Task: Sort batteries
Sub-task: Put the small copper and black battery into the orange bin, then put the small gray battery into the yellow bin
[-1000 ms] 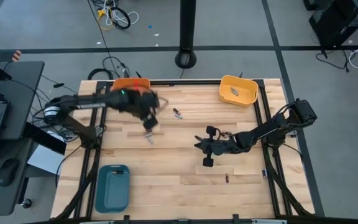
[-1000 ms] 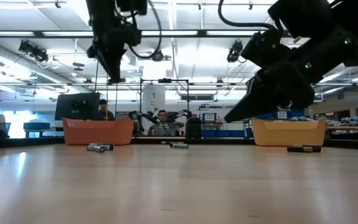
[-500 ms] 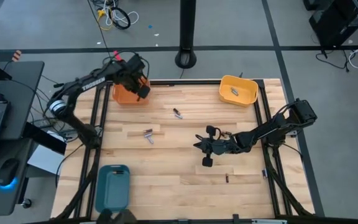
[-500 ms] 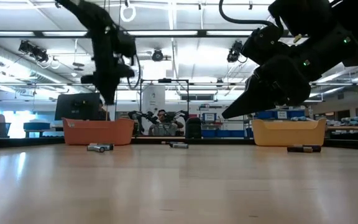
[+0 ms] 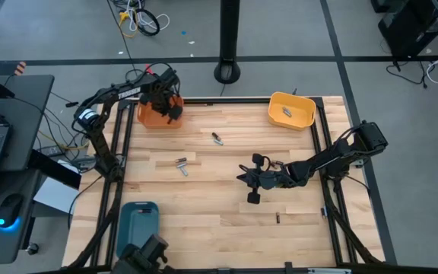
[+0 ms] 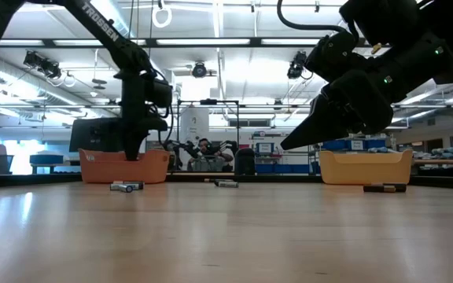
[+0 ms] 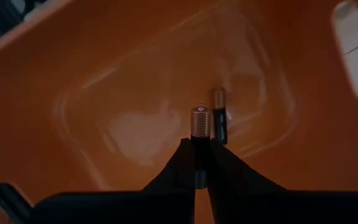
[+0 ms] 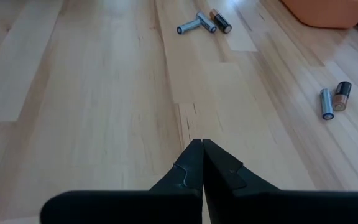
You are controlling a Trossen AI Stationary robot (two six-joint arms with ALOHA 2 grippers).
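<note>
My left gripper (image 5: 170, 109) hangs over the orange tray (image 5: 149, 116) at the table's far left and is shut on a battery (image 7: 201, 119) with a copper-ringed end. A slimmer battery (image 7: 219, 115) shows beside it against the tray's floor. More batteries lie on the wood: a small group (image 5: 181, 164), a pair (image 5: 217, 138) and one (image 5: 277, 218) nearer the front. My right gripper (image 5: 242, 176) is shut on nothing, above the table's middle. My left gripper pinches the battery's upper part between its two fingertips. The fingers point down into the orange tray and lie along the battery, which sticks out past them toward the tray's floor. Whether its end touches the floor cannot be told.
A yellow tray (image 5: 291, 110) with a battery (image 5: 286, 112) in it stands at the far right. A teal tray (image 5: 138, 228) lies at the near left. People sit in the room beyond the table's far edge (image 6: 204, 153).
My left gripper has swung from above the group of batteries on the wood toward the table's far left, over the orange tray. It has then sunk to the tray's rim, rolling a little, and stayed shut throughout.
</note>
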